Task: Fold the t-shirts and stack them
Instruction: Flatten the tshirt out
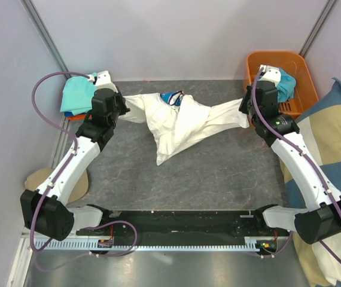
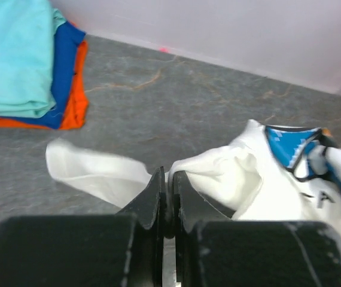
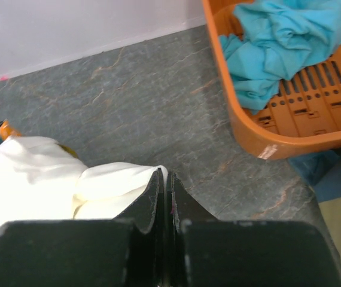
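The white t-shirt (image 1: 182, 122) lay bunched across the 12 o'clock part of the table (image 1: 218, 185), held slack between both arms, apparently to spread it out for folding. The left pincer (image 2: 169, 177) was pinching a white edge at 10 o'clock, and the right pincer (image 3: 166, 174) was pinching another edge at 2 o'clock. The folded stack (image 2: 21, 66) of teal, blue and orange tees sat just beyond the left pincer. The orange basket (image 3: 260, 140), holding a crumpled teal tee (image 3: 278, 36), sat just beyond the right one. That left open table only toward 6 o'clock.
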Robot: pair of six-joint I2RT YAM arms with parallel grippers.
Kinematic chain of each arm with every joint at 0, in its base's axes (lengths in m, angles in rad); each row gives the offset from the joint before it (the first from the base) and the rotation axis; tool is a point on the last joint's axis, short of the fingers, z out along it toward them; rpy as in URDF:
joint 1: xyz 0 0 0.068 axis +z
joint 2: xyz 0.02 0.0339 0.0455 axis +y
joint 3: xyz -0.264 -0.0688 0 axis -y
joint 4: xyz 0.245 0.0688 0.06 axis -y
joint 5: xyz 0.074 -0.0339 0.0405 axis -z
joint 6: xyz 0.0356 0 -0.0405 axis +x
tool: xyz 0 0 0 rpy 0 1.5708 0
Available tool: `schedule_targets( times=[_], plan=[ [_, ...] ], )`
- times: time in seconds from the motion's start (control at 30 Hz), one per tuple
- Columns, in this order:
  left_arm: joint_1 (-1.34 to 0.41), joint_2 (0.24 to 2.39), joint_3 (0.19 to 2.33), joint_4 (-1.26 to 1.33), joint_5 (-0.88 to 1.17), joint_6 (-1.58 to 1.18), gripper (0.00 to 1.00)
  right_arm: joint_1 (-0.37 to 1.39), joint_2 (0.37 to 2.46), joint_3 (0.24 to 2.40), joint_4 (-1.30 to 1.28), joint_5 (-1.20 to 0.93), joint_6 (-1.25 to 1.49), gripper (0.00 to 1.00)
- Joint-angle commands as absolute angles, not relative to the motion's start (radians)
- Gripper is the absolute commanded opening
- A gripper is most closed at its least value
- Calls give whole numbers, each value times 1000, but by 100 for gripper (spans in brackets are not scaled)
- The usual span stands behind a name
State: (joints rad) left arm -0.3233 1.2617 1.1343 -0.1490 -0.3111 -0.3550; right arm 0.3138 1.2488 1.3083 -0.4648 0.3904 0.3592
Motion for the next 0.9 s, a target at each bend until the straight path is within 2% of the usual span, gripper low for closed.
schedule_targets(
  times=[0.0,0.5,0.87],
  plan=[
    [-285,1235,1169,-224,-399,-276,2,287,1233,1377,-457,531,359,0],
    [-201,1149,1106,-284,-502,-270,2,238,1281,1332,-548,693,393,0],
    [-150,1118,1098,-324,-532,-264,2,173,1318,1293,-565,672,414,0]
  ],
)
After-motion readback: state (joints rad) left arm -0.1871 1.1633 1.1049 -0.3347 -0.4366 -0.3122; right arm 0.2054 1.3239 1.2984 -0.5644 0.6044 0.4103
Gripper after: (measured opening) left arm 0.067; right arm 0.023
